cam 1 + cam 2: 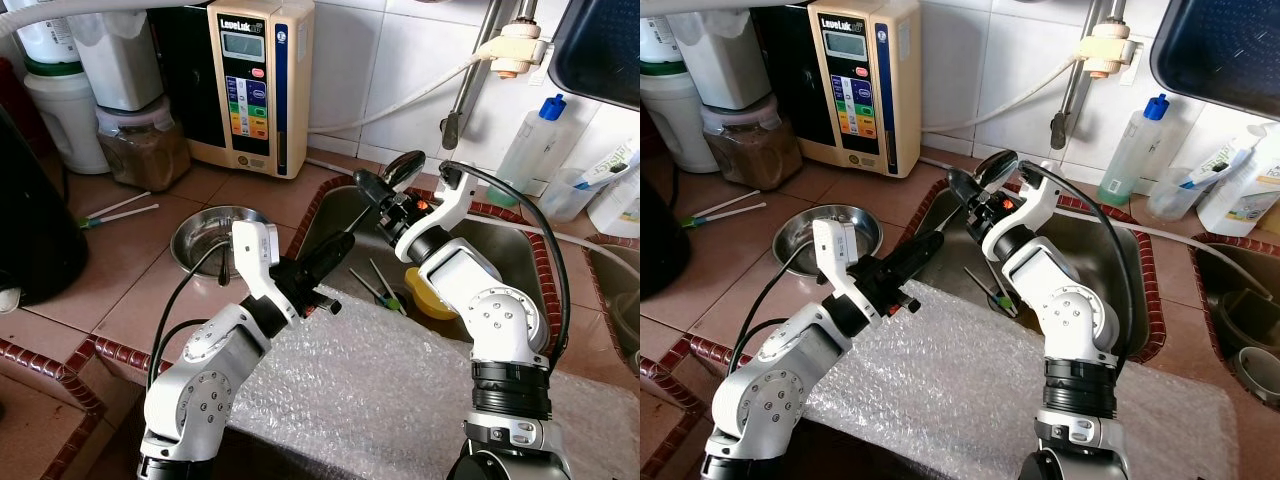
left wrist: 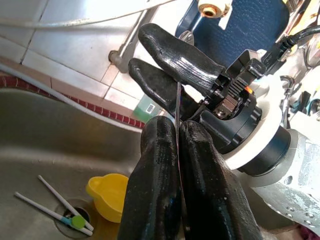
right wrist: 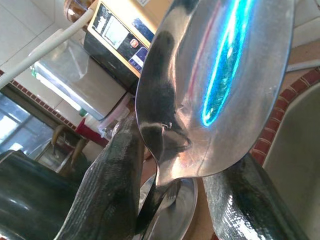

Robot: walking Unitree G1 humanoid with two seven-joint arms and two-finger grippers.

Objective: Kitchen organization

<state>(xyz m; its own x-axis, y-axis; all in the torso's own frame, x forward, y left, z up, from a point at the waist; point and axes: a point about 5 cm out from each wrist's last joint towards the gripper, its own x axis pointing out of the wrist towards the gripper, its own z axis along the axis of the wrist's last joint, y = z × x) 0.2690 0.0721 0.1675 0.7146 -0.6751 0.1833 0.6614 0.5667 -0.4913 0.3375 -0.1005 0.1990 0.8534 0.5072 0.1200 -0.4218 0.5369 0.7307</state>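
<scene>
Steel spoon is sitting up over the left side of the sink, bowl end up by the right claw, thin handle running down to the left claw. Only the left claw is holding it; the right is open around it.

Right claw: fingers are standing apart on either side of the spoon's bowl in the right wrist view, with the neck passing between them. They're not pinching. Left claw: fingers are pressed together, clamped on the handle edge-on, a thin dark line between the pads.

Handling, my read:
- Light, rigid, won't flex or break.
- Polished metal, probably slick against rubber pads; the narrow handle could twist or slide in a flat pinch.
- Bowl is curved, a poor grip face. The neck or mid handle looks like the better hold.
- One claw should be carrying it fully before the other lets go.

Around it: yellow cup and toothbrushes are lying in the sink by the drain. Metal dish is sitting on the tiled surface left of the sink. Bubble wrap is covering the front edge, below both arms.
</scene>
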